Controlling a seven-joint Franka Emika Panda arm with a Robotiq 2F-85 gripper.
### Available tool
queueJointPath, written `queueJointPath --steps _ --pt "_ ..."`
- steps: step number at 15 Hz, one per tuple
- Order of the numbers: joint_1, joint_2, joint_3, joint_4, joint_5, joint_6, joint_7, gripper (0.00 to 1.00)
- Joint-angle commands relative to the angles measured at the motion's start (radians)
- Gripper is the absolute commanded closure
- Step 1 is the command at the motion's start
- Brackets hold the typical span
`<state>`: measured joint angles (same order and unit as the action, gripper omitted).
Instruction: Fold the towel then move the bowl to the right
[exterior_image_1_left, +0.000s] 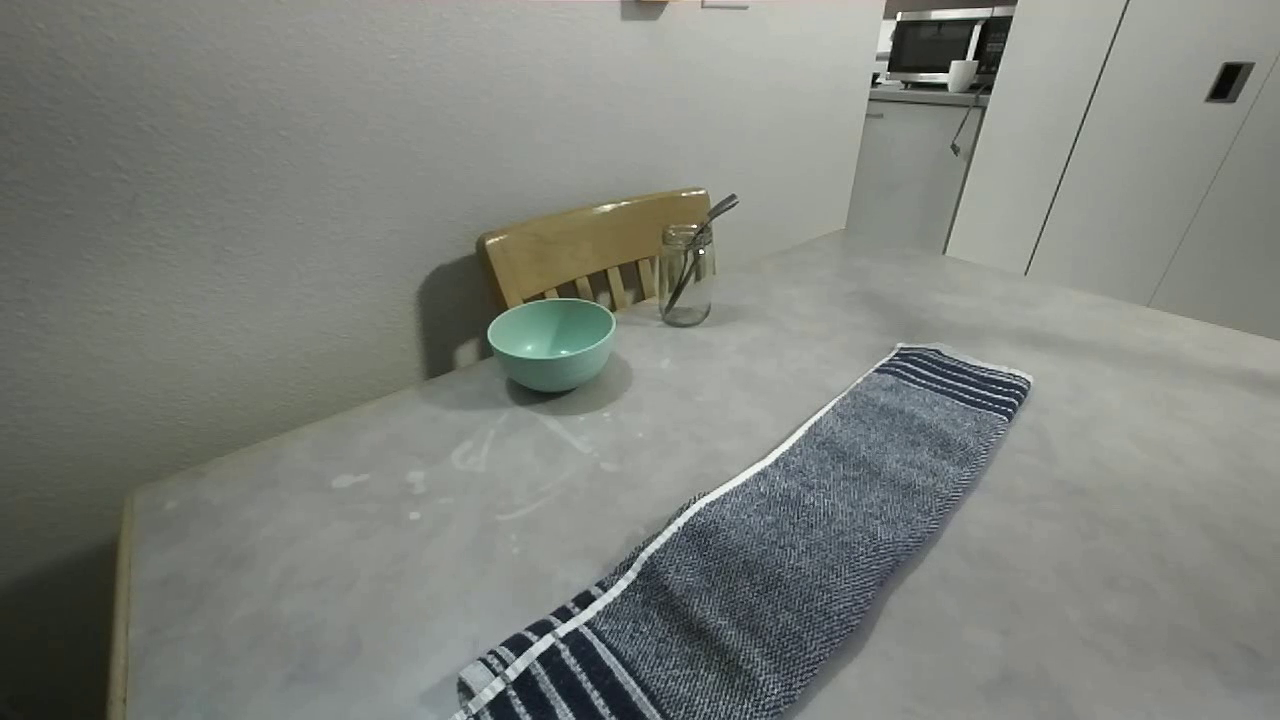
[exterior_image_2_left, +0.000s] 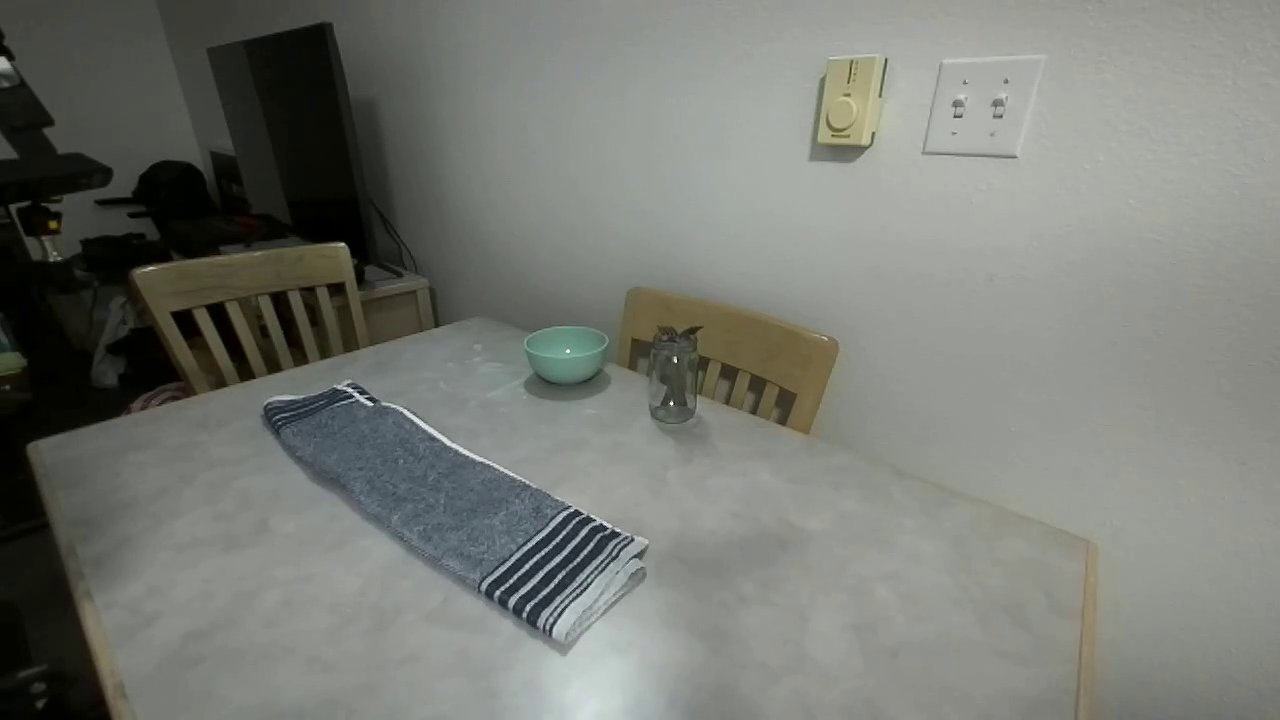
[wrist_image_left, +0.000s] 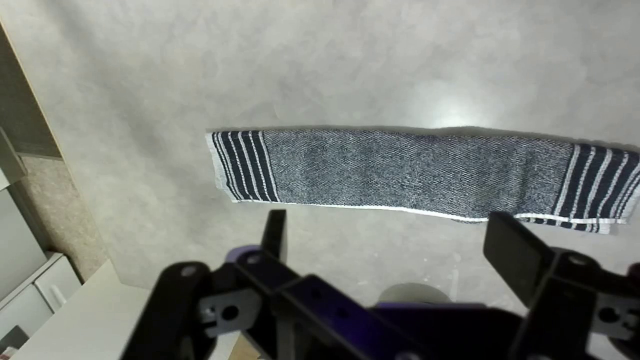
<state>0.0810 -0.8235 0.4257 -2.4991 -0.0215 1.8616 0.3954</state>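
Note:
The towel (exterior_image_1_left: 800, 520) lies as a long flat strip on the table, grey with navy and white stripes at both ends. In an exterior view its striped end shows stacked layers, so the towel (exterior_image_2_left: 430, 490) is doubled lengthwise. The towel (wrist_image_left: 400, 170) spans much of the wrist view. The mint-green bowl (exterior_image_1_left: 552, 345) stands upright near the wall side, apart from the towel; the bowl (exterior_image_2_left: 567, 354) shows in both exterior views. In the wrist view only a round shadow shows where the gripper hides that area. My gripper (wrist_image_left: 387, 222) is wide open and empty, above the table.
A glass jar (exterior_image_1_left: 686, 275) with cutlery stands beside the bowl; the jar (exterior_image_2_left: 673, 378) shows in both exterior views. A wooden chair (exterior_image_1_left: 590, 245) stands behind them against the wall. Another chair (exterior_image_2_left: 250, 290) stands at the table's far end. The table edge (wrist_image_left: 45, 120) shows in the wrist view.

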Motion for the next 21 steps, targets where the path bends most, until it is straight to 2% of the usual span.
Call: queueJointPath --steps 1,13,21 --pt "0.02 0.008 -0.014 0.003 -0.014 -0.003 0.013 0.0" --pt "0.014 0.012 -0.014 0.0 -0.02 -0.002 0.016 0.0" --pt "-0.011 0.054 -0.049 -0.058 -0.015 0.057 0.035 0.0"
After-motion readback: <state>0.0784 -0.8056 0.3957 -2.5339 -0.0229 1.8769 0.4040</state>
